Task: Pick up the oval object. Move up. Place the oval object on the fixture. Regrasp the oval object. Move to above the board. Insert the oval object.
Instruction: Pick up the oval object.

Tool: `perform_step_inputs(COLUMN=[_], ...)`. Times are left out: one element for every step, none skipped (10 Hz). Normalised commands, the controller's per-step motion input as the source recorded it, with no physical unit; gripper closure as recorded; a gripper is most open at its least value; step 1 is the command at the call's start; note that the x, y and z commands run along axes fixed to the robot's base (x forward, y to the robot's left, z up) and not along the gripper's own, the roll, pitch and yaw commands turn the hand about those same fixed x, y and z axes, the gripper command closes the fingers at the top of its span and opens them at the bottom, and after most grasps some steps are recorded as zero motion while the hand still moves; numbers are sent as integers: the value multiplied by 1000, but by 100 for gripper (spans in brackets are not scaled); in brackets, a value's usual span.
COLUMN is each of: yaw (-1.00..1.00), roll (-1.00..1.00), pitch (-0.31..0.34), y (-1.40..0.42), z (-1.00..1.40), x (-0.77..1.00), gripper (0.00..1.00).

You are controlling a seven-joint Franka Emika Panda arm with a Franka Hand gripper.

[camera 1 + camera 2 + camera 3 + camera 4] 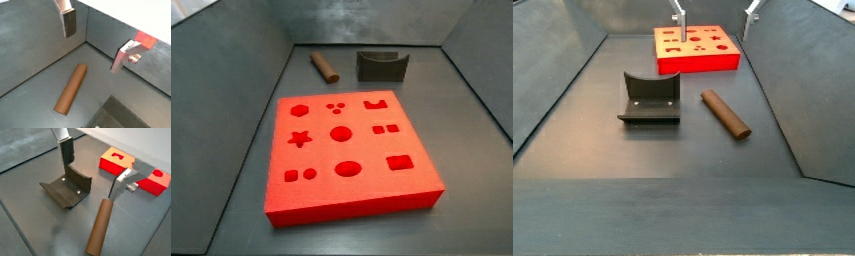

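We see the gripper [90, 170] hanging above the floor with its fingers [69, 22] spread wide, nothing between them. The oval object [724, 113] lies flat on the floor just beside the fixture [649, 98] (apart from it), well short of the board [348, 155].

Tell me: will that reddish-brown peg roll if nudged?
Probably: the smooth reddish-brown rod-shaped peg lies on its side on flat floor, so it could roll sideways. It looks rigid. The open end effector hangs above, not touching it.
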Motion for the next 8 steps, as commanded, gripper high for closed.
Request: perform_step_inputs(yaw=[0, 0, 849, 1000, 1000, 1000, 903, 611], roll=[-1, -111, 177, -3, 0, 0, 93, 170], pitch=[-19, 0, -83, -60, -61, -67, -113, -97], y=[0, -11, -346, 0, 6, 0, -171, -451], z=[0, -374, -746, -646, -697, -769, -866, -874], x=[-26, 191, -240, 0, -26, -40, -57, -34], gripper=[0, 0, 0, 0, 0, 0, 0, 0])
